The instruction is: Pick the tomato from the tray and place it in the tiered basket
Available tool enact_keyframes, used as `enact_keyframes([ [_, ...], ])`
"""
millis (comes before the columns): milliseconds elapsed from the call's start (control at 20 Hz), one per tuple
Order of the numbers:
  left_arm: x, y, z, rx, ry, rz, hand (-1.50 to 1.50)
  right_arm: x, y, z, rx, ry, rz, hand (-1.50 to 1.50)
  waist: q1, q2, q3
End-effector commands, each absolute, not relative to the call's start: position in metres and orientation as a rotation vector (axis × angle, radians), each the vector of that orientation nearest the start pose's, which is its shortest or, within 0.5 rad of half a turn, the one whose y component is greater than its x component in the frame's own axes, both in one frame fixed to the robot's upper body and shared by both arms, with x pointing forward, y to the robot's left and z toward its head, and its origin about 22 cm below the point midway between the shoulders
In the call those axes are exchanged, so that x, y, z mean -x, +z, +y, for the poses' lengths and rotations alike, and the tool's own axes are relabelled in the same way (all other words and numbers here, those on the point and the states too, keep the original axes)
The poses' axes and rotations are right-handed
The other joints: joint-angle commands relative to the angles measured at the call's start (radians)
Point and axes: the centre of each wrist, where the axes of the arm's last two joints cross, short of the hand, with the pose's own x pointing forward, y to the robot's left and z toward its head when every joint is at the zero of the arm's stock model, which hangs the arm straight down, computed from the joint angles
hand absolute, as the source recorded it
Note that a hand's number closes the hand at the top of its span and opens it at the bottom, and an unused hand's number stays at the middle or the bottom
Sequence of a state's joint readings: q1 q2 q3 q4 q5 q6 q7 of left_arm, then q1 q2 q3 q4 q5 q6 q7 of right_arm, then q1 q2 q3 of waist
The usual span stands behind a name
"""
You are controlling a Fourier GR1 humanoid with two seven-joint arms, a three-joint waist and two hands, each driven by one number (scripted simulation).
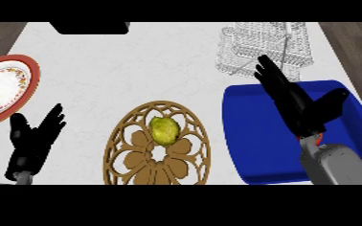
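- The pale, marbled worktop carries everything, with a dark block at its far edge.
- The deep blue rectangular plastic tray sits at the near right. The right forearm comes up across it from the lower edge.
- The round, brown openwork wooden trivet lies near the middle, just left of the tray, with a yellow-green lemon-like fruit resting on its upper part.
- The white wire tiered basket stands at the far right, just beyond the tray's far edge.
- A white plate with an orange-red patterned rim shows partly at the left edge.
- The black right hand is over the tray, its fingers stretched out straight toward the basket and the thumb spread to the right. It holds nothing that I can see.
- The black left hand rests at the lower left with its fingers up and relaxed, well apart from the tray.
- The small red tomato shows only as a sliver just beside the right wrist, inside the tray and mostly hidden by the arm. It lies nearer to the robot than the fingertips and slightly to the right, so I judge the right hand, much the nearer of the two, must draw back and down to close round it. Its shape cannot be made out.
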State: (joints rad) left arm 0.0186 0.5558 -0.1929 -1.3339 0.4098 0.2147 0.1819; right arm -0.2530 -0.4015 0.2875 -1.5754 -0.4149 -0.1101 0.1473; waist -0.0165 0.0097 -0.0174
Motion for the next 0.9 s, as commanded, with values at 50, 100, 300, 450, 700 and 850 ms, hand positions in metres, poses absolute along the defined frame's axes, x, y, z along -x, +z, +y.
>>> enact_keyframes([
  [50,-0.242,-0.007,0.324,-0.323,-0.074,-1.248,0.00,-0.283,0.065,-0.275,-0.185,0.177,-1.573,1.50,0.008,-0.009,0.018],
  [100,-0.247,0.014,0.343,-0.369,-0.122,-1.323,0.00,-0.279,0.071,-0.301,-0.195,0.166,-1.592,1.50,0.000,-0.011,0.020],
  [300,-0.253,0.021,0.343,-0.420,-0.095,-1.368,0.00,-0.282,0.076,-0.332,-0.106,-0.445,-1.804,1.50,-0.160,-0.064,0.063],
  [450,-0.266,0.043,0.331,-0.454,-0.190,-1.515,0.00,-0.235,0.034,-0.424,0.466,-0.063,-1.380,-1.50,-0.031,-0.005,0.020],
  [700,-0.273,0.025,0.300,-0.443,-0.221,-1.531,0.00,-0.211,0.055,-0.490,0.482,-0.042,-1.459,-1.50,0.005,-0.008,0.018],
  [850,-0.282,0.038,0.305,-0.436,-0.212,-1.527,0.00,-0.197,0.090,-0.509,0.452,0.166,-1.396,-1.50,-0.003,-0.010,0.017],
])
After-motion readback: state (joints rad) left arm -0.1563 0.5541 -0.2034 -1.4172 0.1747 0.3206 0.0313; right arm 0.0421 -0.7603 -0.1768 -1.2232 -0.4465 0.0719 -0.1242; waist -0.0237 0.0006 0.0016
